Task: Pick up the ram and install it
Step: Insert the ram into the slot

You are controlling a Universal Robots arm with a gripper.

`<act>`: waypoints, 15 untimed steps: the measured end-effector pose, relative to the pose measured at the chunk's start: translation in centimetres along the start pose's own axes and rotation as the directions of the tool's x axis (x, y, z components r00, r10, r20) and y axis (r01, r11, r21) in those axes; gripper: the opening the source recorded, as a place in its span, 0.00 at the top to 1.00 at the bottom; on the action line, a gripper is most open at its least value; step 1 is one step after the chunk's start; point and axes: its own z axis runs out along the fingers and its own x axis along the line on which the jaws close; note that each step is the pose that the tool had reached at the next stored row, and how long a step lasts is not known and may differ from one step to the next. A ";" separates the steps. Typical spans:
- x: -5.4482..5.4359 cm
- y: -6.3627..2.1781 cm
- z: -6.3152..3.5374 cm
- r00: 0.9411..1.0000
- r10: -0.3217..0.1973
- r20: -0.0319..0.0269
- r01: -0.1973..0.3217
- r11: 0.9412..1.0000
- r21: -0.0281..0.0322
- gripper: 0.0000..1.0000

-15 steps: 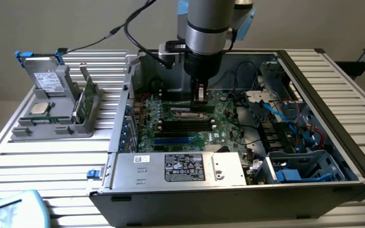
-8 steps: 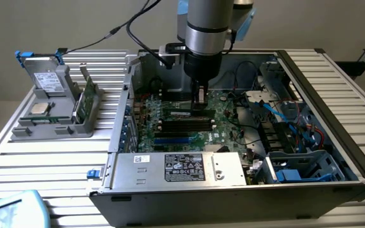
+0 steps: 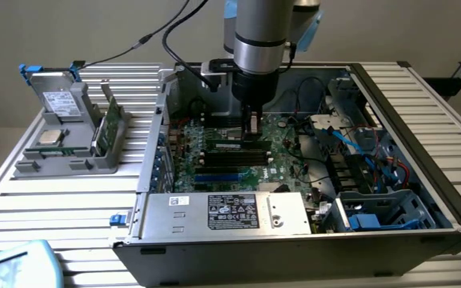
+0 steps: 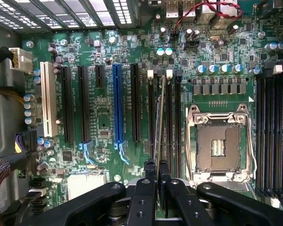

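Grey metal case (image 3: 446,198): is lying open on the slatted bench, with the arm reaching down inside it.
Green motherboard (image 4: 104,117): is facing up, with an empty processor socket (image 4: 219,146) beside the work area.
Black memory slots (image 4: 177,122): are running side by side, with white latches (image 4: 169,73) at their far ends.
The ram (image 4: 159,117): is showing edge-on as a thin pale-green strip, upright over the slots and slanting slightly across their lines.
Gripper (image 4: 156,176): is clamping its fingers together on the near end of the ram.
Step in hand (judged): is bringing the stick to a slot; it is not yet seated.
Demand (judged): is calling for an edge parallel to one slot and a straight downward press.
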 end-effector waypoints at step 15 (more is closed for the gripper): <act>-0.4 0.09 0.86 0.997 -0.068 -0.028 0.068 0.998 0.004 0.86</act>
